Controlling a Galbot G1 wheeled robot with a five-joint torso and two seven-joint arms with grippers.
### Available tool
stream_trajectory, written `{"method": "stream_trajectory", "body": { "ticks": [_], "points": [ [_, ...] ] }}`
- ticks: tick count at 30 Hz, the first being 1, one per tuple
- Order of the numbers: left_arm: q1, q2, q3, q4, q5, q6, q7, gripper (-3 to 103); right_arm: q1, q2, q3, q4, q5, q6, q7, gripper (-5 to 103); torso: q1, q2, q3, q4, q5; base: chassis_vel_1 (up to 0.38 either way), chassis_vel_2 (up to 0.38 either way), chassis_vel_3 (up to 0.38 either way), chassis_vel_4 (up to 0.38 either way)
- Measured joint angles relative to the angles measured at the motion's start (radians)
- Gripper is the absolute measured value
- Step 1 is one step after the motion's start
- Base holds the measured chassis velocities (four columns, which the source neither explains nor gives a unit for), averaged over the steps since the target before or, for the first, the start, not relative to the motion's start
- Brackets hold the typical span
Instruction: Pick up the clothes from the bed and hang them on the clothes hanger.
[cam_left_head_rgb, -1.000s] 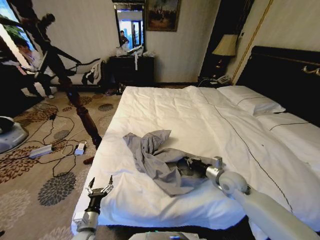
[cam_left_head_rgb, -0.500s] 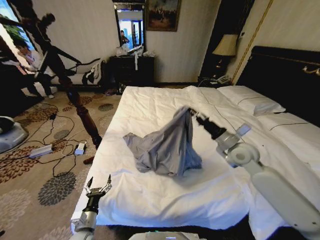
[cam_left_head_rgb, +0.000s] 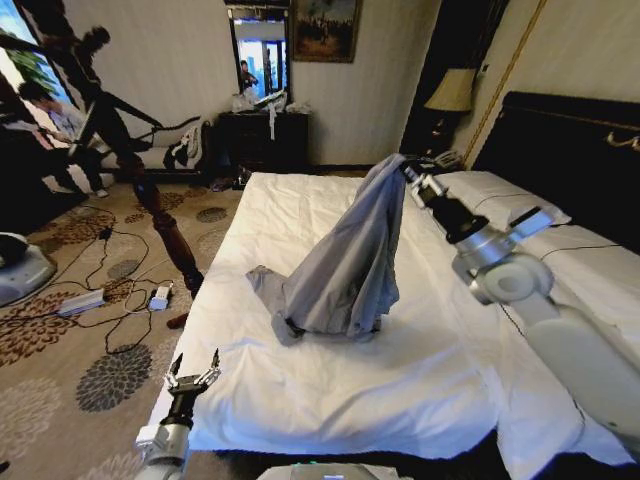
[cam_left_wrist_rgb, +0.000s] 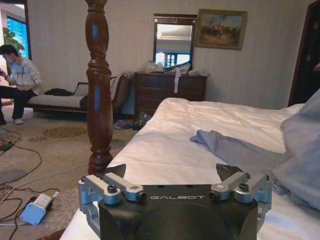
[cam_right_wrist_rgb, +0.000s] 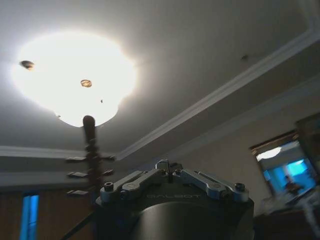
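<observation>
Now right gripper (cam_left_head_rgb: 407, 168) jaws pinching shirt (cam_left_head_rgb: 350, 260); left gripper (cam_left_head_rgb: 192, 378) jaws spread.

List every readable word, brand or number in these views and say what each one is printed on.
"GALBOT": on the black body of the left gripper, in the left wrist view.
"GALBOT": on the black body of the right gripper, in the right wrist view; faint, only just legible.
No text is readable on the framed painting, the dresser or the white adapter on the carpet.

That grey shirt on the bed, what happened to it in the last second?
The right tool, shut on the shirt, lifted it from a flat heap into a tall peak; its hem still touches the bed. The left tool stayed open, low at the bed's corner.
</observation>
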Motion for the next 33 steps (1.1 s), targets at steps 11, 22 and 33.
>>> {"method": "stream_trajectory", "body": {
  "ticks": [11, 22, 33],
  "points": [
    [0.000, 0.026, -0.009, -0.009, -0.023, -0.002, 0.000, 100, 0.347, 0.006, -0.095, -0.236, -0.011, 0.000, 0.093, 0, 0.000, 0.000, 0.000, 0.0002, -0.0002, 0.000, 0.000, 0.000, 0.000],
    [-0.018, 0.024, 0.001, 0.015, -0.022, -0.005, 0.000, 100, -0.006, -0.099, -0.050, 0.039, -0.187, 0.022, 0.072, 0, 0.000, 0.000, 0.000, -0.0004, 0.0000, 0.000, 0.000, 0.000, 0.000],
    [-0.045, 0.017, 0.004, 0.058, -0.017, -0.005, 0.001, 100, -0.464, -0.034, -0.191, 0.203, -0.452, -0.070, -0.014, 0, 0.000, 0.000, 0.000, 0.0003, -0.0002, 0.000, 0.000, 0.000, 0.000]
  ]
}}
